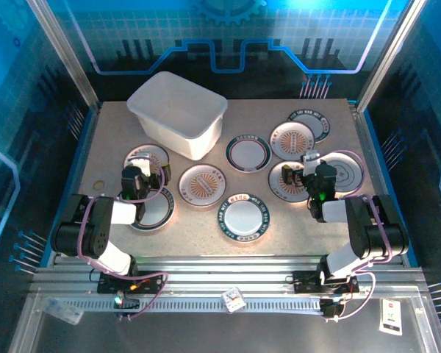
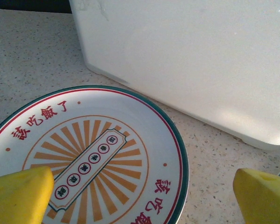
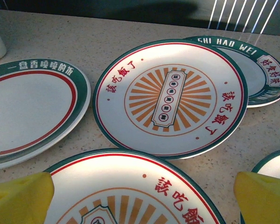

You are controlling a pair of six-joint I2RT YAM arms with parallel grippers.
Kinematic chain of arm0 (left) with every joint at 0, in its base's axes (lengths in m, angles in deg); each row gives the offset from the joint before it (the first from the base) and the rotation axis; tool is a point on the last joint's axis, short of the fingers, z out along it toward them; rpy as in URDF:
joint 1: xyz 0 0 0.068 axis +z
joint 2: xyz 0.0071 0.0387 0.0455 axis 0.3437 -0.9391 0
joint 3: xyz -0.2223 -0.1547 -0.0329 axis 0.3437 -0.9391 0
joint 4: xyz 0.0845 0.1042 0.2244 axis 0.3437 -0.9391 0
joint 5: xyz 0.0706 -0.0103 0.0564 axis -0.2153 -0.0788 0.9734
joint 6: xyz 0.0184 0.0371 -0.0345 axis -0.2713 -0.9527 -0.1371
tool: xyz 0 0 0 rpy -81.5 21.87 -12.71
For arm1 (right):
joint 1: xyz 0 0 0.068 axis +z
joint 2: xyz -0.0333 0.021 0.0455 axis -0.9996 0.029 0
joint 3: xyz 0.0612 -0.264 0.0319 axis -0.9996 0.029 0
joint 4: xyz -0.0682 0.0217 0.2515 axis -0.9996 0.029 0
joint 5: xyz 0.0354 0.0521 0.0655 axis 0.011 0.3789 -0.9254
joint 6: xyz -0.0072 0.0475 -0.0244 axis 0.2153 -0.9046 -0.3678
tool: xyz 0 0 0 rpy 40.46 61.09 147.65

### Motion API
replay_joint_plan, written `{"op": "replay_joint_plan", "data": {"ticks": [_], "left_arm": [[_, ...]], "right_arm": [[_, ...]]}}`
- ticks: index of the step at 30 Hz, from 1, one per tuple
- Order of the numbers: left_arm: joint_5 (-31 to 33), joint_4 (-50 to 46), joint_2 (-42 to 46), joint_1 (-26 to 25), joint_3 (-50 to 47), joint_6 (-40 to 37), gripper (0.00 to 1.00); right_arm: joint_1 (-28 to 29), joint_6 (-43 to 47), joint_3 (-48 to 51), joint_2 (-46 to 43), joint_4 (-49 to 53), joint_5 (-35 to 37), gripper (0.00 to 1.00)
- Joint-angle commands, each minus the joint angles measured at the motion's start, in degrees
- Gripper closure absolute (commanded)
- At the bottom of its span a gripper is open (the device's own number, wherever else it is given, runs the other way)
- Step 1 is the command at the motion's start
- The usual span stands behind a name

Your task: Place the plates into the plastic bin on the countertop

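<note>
Several round plates lie face up on the beige countertop (image 1: 110, 140). The white plastic bin (image 1: 178, 112) stands at the back left with nothing showing inside. My left gripper (image 1: 142, 179) hovers open over the near rim of an orange-sunburst plate (image 2: 84, 154), just in front of the bin's wall (image 2: 191, 60). My right gripper (image 1: 311, 175) is open above another sunburst plate (image 3: 130, 191). Beyond it lie a second sunburst plate (image 3: 170, 95), a green-rimmed white plate (image 3: 32, 107) and a lettered plate (image 3: 256, 65). Yellow fingertips (image 2: 18, 196) frame each wrist view with nothing between them.
More plates lie at centre (image 1: 203, 184), front centre (image 1: 244, 218), front left (image 1: 153, 208) and far right (image 1: 343, 173). Blue edges and metal rails (image 1: 228, 268) frame the table. Bare countertop lies left of the bin and along the near edge.
</note>
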Motion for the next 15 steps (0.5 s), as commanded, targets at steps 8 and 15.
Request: {"op": "replay_joint_plan", "data": {"ticks": [8,15], "left_arm": [[-1.90,0.19,0.12,0.58,1.26,-1.52,0.00],[-0.78,0.54,2.35,1.05,0.08,-0.71,0.01]], "right_arm": [[0.19,0.81,-0.98,0.34,-0.82,0.40,0.00],[3.61,1.38,-1.86,-6.66,5.73,11.05,0.00]]}}
